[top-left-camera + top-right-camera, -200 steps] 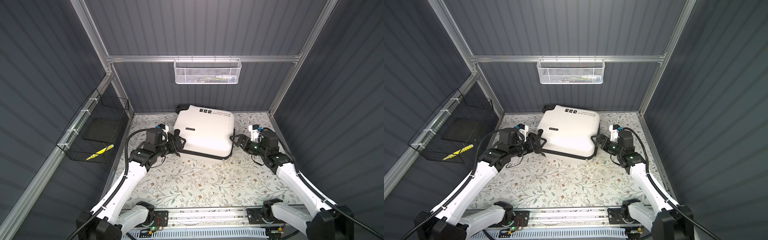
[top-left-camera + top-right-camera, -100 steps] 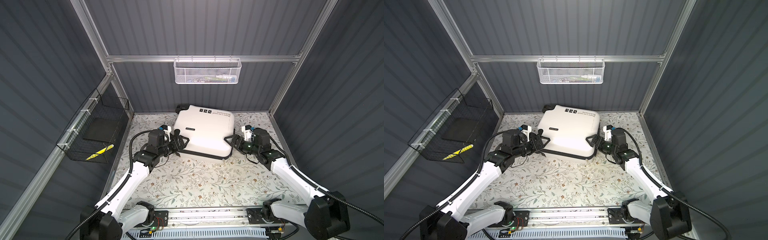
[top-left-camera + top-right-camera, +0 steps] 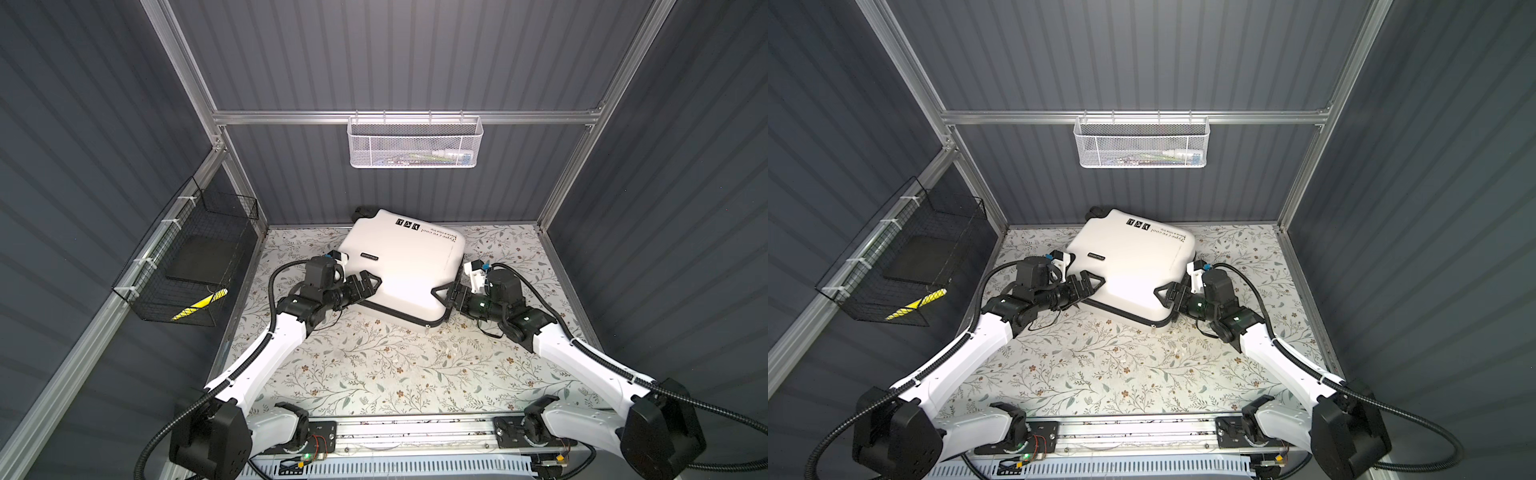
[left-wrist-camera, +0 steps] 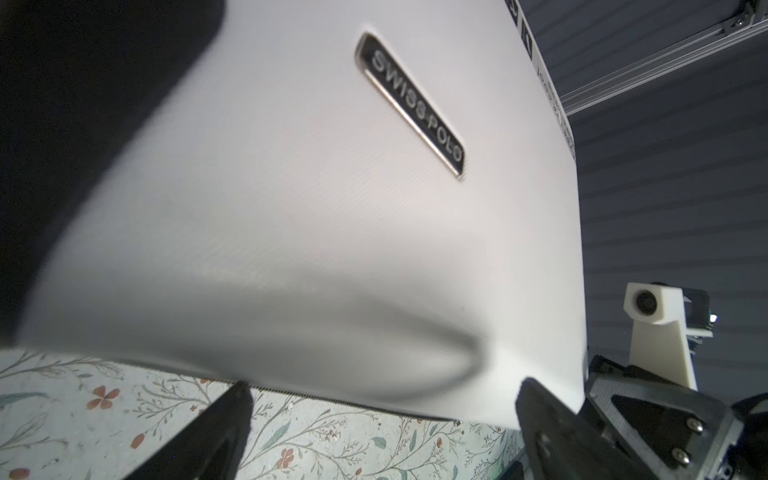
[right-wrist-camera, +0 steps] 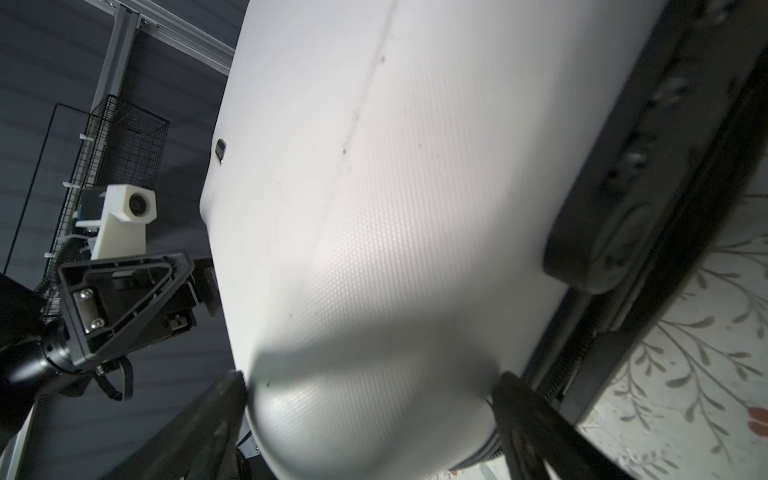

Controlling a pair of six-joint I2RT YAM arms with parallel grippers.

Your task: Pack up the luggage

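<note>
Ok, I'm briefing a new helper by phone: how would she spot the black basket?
Start at the patterned table and look to the wall on its left. The black basket hangs there on a silver rail. Unlike the white basket on the back wall, it is dark open wire holding a yellow-and-black striped item.

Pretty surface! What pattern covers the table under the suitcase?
The table bears grey-green sprigs and small brown flowers on white; clearest in a top view.

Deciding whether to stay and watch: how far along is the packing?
Done: nothing visible; the luggage lies closed. In hand: left gripper and right gripper, jaws open, straddle its near corners. Remaining: opening it, then probably loading items from the white mesh basket and black wire basket.
</note>
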